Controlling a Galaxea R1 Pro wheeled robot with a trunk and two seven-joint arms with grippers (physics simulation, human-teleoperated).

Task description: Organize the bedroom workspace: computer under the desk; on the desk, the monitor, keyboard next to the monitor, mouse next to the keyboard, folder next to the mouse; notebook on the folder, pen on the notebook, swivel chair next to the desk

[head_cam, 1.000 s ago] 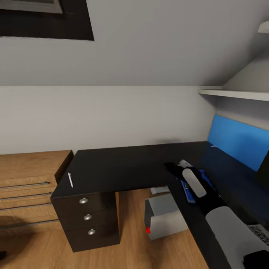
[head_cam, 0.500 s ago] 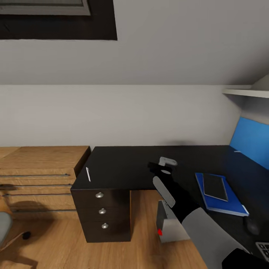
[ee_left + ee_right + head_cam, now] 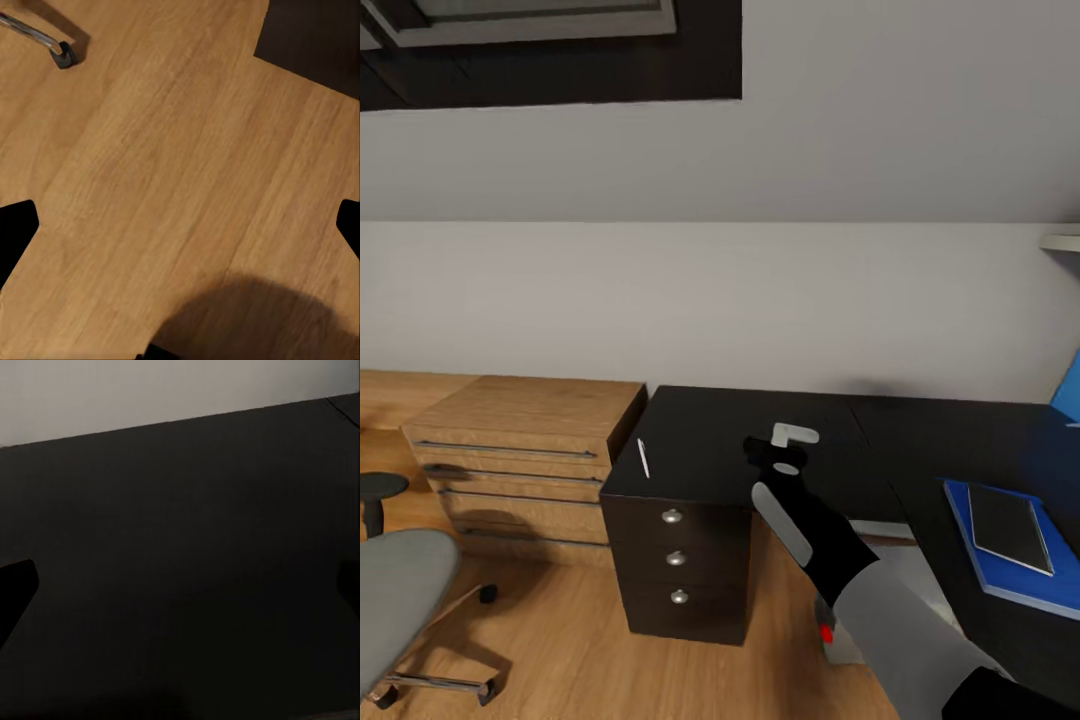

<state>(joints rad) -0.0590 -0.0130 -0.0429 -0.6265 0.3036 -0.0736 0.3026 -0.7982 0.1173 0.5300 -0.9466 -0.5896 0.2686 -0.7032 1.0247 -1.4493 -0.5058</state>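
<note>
The right gripper (image 3: pixel 788 447) is being held over the desk (image 3: pixel 740 440), fingers spread apart with nothing between them. The pen (image 3: pixel 643 458) is lying near the desk's left edge; being thin, light and slippery, it is best pinched across mid-shaft.

1 pen (image 3: pixel 643 458), 1 folder (image 3: pixel 1015 560), 1 notebook (image 3: pixel 1010 528), 1 chair (image 3: pixel 400 600), 3 drawer knobs (image 3: pixel 673 517), likely 1 computer (image 3: pixel 840 630).
</note>
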